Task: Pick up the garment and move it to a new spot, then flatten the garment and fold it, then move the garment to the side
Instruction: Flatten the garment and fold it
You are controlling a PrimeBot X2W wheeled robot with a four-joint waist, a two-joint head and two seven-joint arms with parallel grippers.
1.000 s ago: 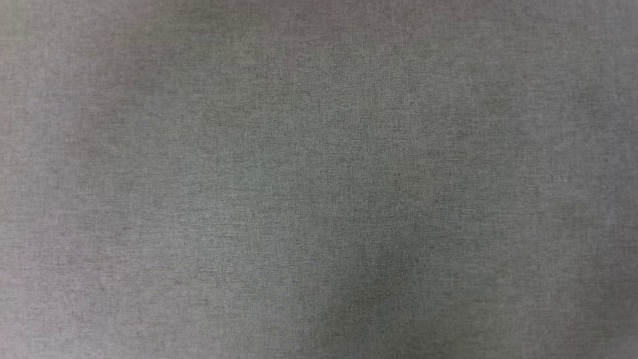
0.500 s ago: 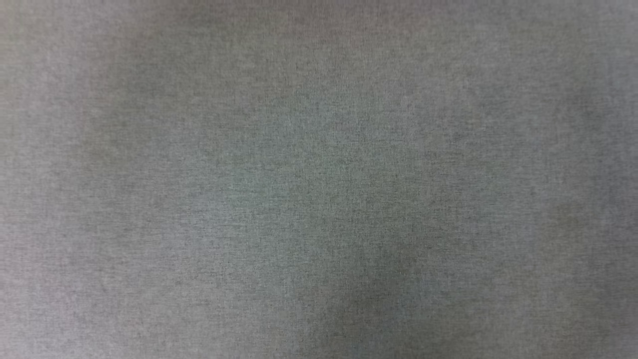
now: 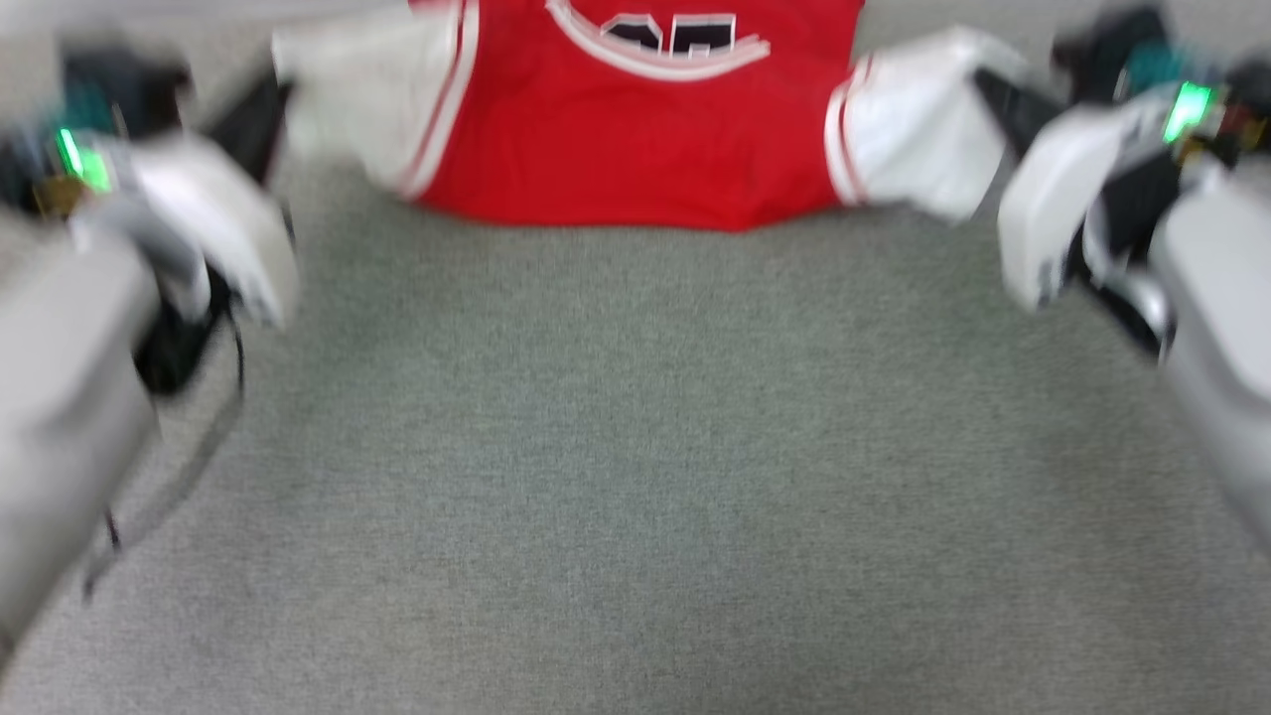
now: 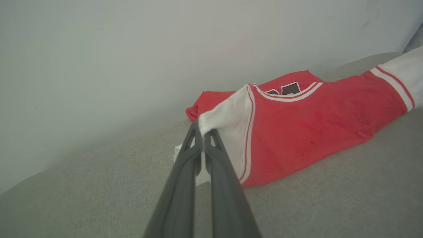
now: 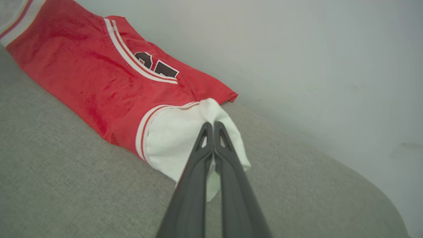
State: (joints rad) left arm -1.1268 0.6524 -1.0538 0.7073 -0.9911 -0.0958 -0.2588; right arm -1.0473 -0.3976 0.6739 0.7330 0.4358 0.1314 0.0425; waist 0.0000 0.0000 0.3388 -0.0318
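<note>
The garment, a red T-shirt with white sleeves and striped trim, is held up by its sleeves over the far part of the grey surface, its dark number print by the curved white trim band. My left gripper is shut on the tip of the white sleeve on the left. In the left wrist view its fingertips pinch that sleeve, lifting it off the grey surface. My right gripper is shut on the other white sleeve. The right wrist view shows the closed gripper pinching the garment's own white sleeve.
A grey woven surface stretches from the shirt toward me. A pale wall rises right behind the garment. A thin dark cable hangs under my left arm. The head view is blurred by motion.
The head camera has moved: earlier its view held just grey fabric, and now the garment and both arms show at the top. The garment itself has moved, held in my grippers.
</note>
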